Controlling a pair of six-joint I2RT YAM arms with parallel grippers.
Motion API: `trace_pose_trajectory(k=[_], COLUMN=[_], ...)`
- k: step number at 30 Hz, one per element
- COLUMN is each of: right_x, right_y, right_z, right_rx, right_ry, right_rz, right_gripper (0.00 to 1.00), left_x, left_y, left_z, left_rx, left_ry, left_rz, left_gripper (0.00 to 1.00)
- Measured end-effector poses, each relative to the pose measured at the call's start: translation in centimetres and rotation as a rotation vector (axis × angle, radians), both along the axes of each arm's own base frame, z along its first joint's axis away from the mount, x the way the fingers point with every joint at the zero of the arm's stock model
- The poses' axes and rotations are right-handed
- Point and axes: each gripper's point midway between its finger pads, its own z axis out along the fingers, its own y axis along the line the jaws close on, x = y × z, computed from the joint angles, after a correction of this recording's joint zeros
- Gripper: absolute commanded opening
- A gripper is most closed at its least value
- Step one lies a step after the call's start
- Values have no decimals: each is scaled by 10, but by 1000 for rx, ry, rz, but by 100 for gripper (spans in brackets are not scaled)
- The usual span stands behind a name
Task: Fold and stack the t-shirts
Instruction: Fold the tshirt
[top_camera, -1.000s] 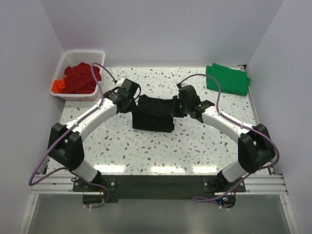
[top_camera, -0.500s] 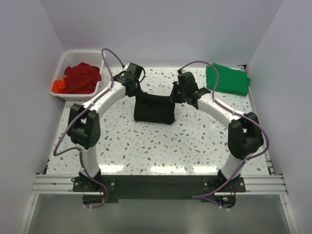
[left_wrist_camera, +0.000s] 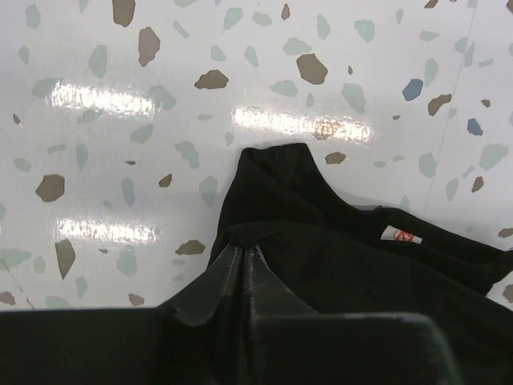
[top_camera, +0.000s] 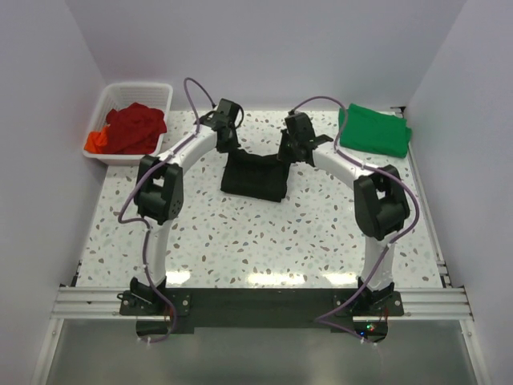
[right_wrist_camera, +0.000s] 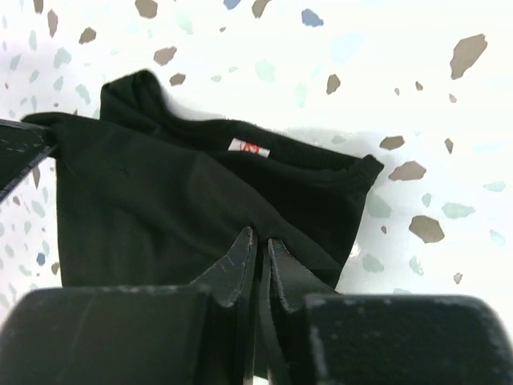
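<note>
The black t-shirt (top_camera: 255, 176) hangs folded between my two arms over the middle of the table, its white tag (left_wrist_camera: 401, 236) facing up near the collar. My left gripper (top_camera: 230, 149) is shut on its left upper corner (left_wrist_camera: 244, 241). At the right upper corner my right gripper (top_camera: 284, 152) is shut on the fabric (right_wrist_camera: 260, 228). The tag (right_wrist_camera: 246, 148) also shows in the right wrist view. A green t-shirt (top_camera: 374, 131) lies folded at the far right corner. Dark red (top_camera: 135, 127) and orange (top_camera: 97, 141) t-shirts sit crumpled in the basket.
The white slatted basket (top_camera: 156, 90) stands at the far left corner of the speckled table (top_camera: 240, 241). White walls close in the table on the left, back and right. Both arms arch far out over the table.
Both grippers have carried the black t-shirt's held edge away from the bases toward the back of the table, and the arms have stretched out and come down lower.
</note>
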Motion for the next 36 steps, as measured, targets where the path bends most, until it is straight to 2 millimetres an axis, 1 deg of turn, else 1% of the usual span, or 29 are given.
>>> trace_pose_trajectory(k=[1,2,4,5,7,12,14,17,20,23,24,27,31,33,36], right_x=[3,5,9,10,13,19,18,17,17,12,10,1,-20,-32,-51], right_y=[-1,-2,-5,-7,-11,-22,-27,-30,-27,-20,-16,1,29,39,44], right_z=[0,0,2,3,3,5,4,7,10,10,10,9,7,4,-2], right_rx=[-6,-10,-14,-18,-25,-47,-58,-61,-50,-42,-40,-24,3,16,13], right_ry=[-3,-7,-17,-21,-30,-55,-58,-66,-73,-61,-56,-42,-10,11,46], right_rz=[-11,-18,-46,-61,-95,-173,-193,-204,-192,-160,-147,-92,-11,21,48], right_gripper=[15,26,32,36,38,38,37,35,34,33,33,31,28,28,27], left_x=[1,3,9,12,21,44,47,45,37,28,25,11,-16,-28,-51], left_y=[0,1,1,2,2,2,3,2,-1,-7,-9,-13,-18,-22,-27], left_z=[-4,-8,-13,-14,-12,3,8,16,21,28,31,33,26,19,3], left_rx=[3,4,4,1,-13,-42,-49,-58,-82,-114,-122,-131,-124,-117,-96], left_ry=[6,8,1,-7,-39,-138,-165,-183,-189,-181,-176,-150,-79,-40,29], left_rz=[-12,-20,-40,-48,-58,-68,-73,-84,-107,-149,-163,-196,-232,-248,-275], left_gripper=[32,43,53,56,60,61,61,61,61,61,61,60,56,55,52])
